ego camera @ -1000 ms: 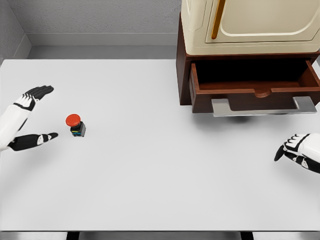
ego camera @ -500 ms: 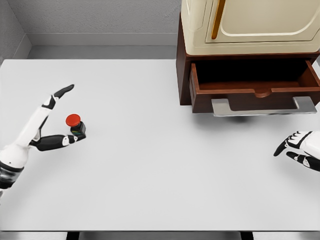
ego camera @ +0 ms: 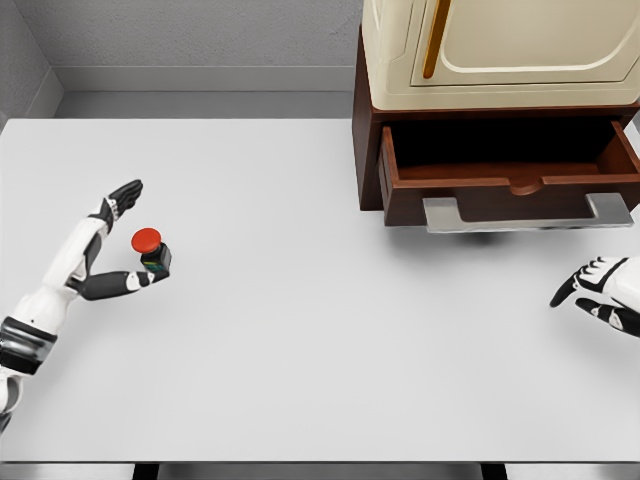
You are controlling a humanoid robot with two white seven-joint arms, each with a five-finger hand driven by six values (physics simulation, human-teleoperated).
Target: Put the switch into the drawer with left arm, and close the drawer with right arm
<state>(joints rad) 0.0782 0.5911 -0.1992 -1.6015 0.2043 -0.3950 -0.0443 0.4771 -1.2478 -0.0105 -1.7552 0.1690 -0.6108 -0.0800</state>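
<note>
The switch [ego camera: 151,250], a small dark box with a red round button on top, stands on the white table [ego camera: 320,330] at the left. My left hand [ego camera: 128,232] is spread around it: the thumb reaches up to its near side, the fingers [ego camera: 122,197] stretch out behind it. The hand is open. The brown drawer [ego camera: 510,185] under the cream cabinet [ego camera: 500,50] at the upper right stands pulled out, with a grey handle [ego camera: 527,213]. My right hand [ego camera: 600,285] hovers at the right edge, below the drawer, fingers relaxed and holding nothing.
The cabinet block juts over the table's back right. A grey wall [ego camera: 200,40] runs along the far edge of the table.
The left hand moved right from the table's left edge to the switch; its thumb now lies against the near side and the fingers have lowered behind it. The right hand barely shifted.
</note>
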